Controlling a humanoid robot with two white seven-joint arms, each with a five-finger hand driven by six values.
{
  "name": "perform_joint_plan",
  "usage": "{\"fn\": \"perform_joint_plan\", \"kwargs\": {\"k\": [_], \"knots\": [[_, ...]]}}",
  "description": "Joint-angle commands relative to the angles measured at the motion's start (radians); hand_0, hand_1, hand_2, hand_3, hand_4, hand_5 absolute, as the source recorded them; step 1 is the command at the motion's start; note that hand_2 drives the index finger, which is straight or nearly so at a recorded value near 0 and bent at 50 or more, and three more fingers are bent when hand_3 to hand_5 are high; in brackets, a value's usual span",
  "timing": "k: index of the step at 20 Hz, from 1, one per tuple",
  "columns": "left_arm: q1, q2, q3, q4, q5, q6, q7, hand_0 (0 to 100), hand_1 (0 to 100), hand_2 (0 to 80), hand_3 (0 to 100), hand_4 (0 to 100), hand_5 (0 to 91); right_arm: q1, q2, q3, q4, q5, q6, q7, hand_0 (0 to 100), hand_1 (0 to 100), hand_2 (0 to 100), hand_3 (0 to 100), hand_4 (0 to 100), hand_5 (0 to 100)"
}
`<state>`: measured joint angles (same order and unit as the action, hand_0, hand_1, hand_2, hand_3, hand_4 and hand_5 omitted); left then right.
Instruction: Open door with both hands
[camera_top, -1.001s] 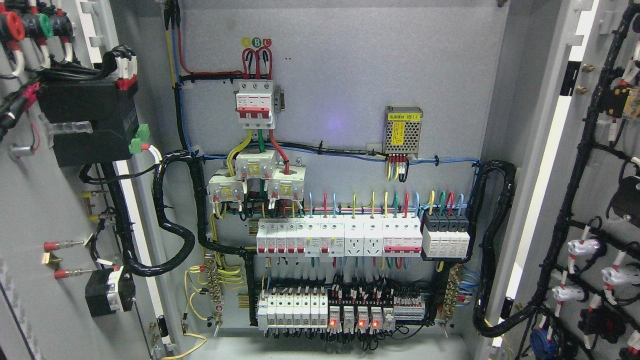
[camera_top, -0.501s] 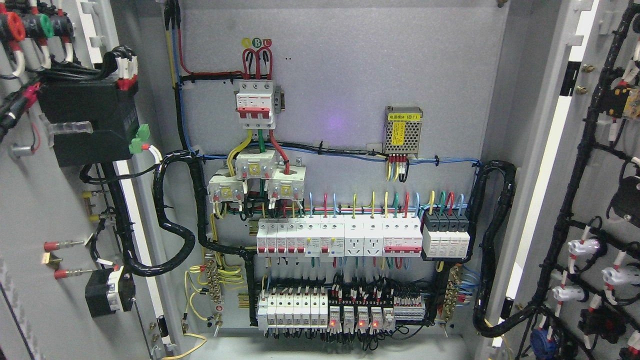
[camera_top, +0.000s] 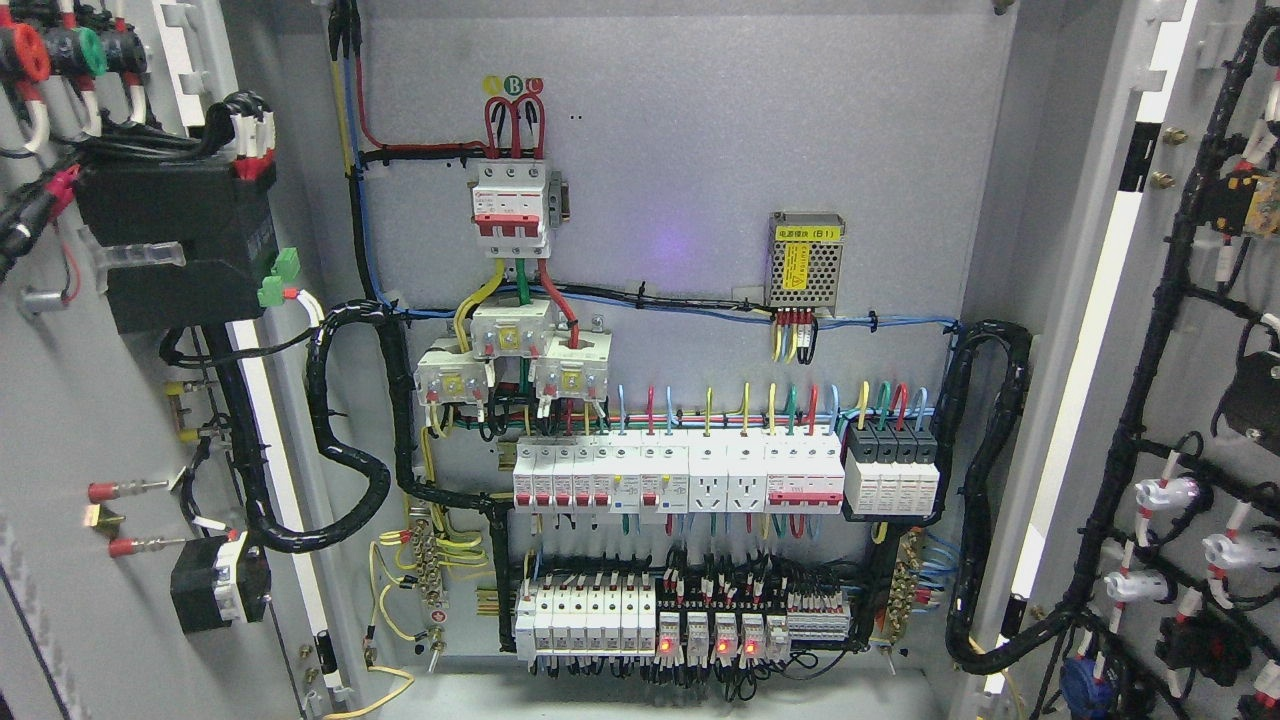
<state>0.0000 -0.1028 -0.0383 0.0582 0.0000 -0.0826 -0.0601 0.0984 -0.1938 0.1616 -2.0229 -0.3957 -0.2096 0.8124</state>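
We see no robot hand anywhere in the head view, so we cannot tell whether the fingers are spread, pressed together or holding anything. Both doors of the cabinet stand swung wide. The left door (camera_top: 60, 420) fills the left edge, its inner face turned towards us, with a black module (camera_top: 175, 245) and a thick black cable loom (camera_top: 345, 470) running from it into the cabinet. The right door (camera_top: 1200, 400) fills the right edge, likewise showing its inner face, strung with black wiring (camera_top: 1130, 440) and white-capped fittings (camera_top: 1165, 493).

Between them, at the far middle, the back panel (camera_top: 680, 150) lies fully exposed: a red-and-white main breaker (camera_top: 512, 210) up high, a row of white breakers (camera_top: 680, 475) lower down, and small relays with red lamps (camera_top: 705, 640) near the bottom.

The long axis of each door runs upright, hinged at the cabinet's side walls, with the free edges out past the frame on either side and nearer to us than the panel. We judge the opening essentially done. If any further push is wanted, each door lies outward from centre, the left one for the left arm, the right one for the right, neither plainly closer.
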Motion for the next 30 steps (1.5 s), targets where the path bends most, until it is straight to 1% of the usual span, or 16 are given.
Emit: {"fn": "perform_joint_plan", "kwargs": {"k": [1,3,4,5,6,11,13,17,19,20,21,23,24,25,27,30], "knots": [[0.006,0.0,0.0,0.0,-0.008,0.0,0.0,0,0,0.0,0,0,0.0,0.106,-0.107,-0.192,-0.066,-0.011,-0.106,-0.065,0,0,0,0,0,0],[0.006,0.0,0.0,0.0,-0.008,0.0,0.0,0,0,0.0,0,0,0.0,0.106,-0.105,-0.223,-0.066,-0.015,-0.108,-0.165,0,0,0,0,0,0],[0.006,0.0,0.0,0.0,-0.006,0.0,0.0,0,0,0.0,0,0,0.0,0.106,-0.104,-0.229,-0.068,-0.015,-0.111,-0.195,0,0,0,0,0,0],[0.006,0.0,0.0,0.0,-0.006,0.0,0.0,0,0,0.0,0,0,0.0,0.104,-0.104,-0.231,-0.068,-0.017,-0.116,-0.217,0,0,0,0,0,0],[0.006,0.0,0.0,0.0,-0.008,0.0,0.0,0,0,0.0,0,0,0.0,0.103,-0.102,-0.234,-0.068,-0.028,-0.12,-0.226,0,0,0,0,0,0],[0.006,0.0,0.0,0.0,-0.006,0.0,0.0,0,0,0.0,0,0,0.0,0.099,-0.093,-0.235,-0.069,-0.224,-0.145,-0.298,0,0,0,0,0,0],[0.006,0.0,0.0,0.0,-0.008,0.0,0.0,0,0,0.0,0,0,0.0,0.101,-0.093,-0.234,-0.069,-0.258,-0.174,-0.299,0,0,0,0,0,0],[0.003,0.0,-0.005,-0.001,-0.006,0.0,0.0,0,0,0.0,0,0,0.0,0.102,-0.09,-0.238,-0.069,-0.342,-0.261,-0.299,0,0,0,0,0,0],[-0.029,0.006,-0.008,0.002,-0.003,0.003,-0.003,0,0,0.0,0,0,0.0,0.109,-0.09,-0.263,-0.068,-0.347,-0.301,-0.299,0,0,0,0,0,0],[-0.029,0.012,-0.014,-0.003,-0.009,-0.002,-0.013,0,0,0.0,0,0,0.0,0.115,-0.09,-0.27,-0.068,-0.348,-0.31,-0.299,0,0,0,0,0,0],[-0.028,0.014,-0.018,-0.03,-0.011,-0.006,-0.053,0,0,0.0,0,0,0.0,0.122,-0.09,-0.284,-0.065,-0.35,-0.31,-0.302,0,0,0,0,0,0],[0.0,0.014,-0.025,-0.229,-0.005,-0.035,-0.188,0,0,0.0,0,0,0.0,0.144,-0.09,-0.327,-0.057,-0.357,-0.31,-0.303,0,0,0,0,0,0],[0.052,0.014,-0.031,-0.385,-0.005,-0.054,-0.225,0,0,0.0,0,0,0.0,0.156,-0.09,-0.339,-0.053,-0.364,-0.31,-0.303,0,0,0,0,0,0],[0.113,0.023,-0.044,-0.573,-0.005,-0.068,-0.237,0,0,0.0,0,0,0.0,0.17,-0.091,-0.344,-0.05,-0.374,-0.31,-0.303,0,0,0,0,0,0],[0.196,0.104,-0.157,-0.911,0.005,-0.098,-0.247,0,0,0.0,0,0,0.0,0.193,-0.09,-0.356,-0.049,-0.393,-0.31,-0.303,0,0,0,0,0,0],[0.224,0.245,-0.372,-1.255,0.086,-0.198,-0.235,0,0,0.0,0,0,0.0,0.213,-0.087,-0.39,-0.043,-0.403,-0.31,-0.303,0,0,0,0,0,0]]}}
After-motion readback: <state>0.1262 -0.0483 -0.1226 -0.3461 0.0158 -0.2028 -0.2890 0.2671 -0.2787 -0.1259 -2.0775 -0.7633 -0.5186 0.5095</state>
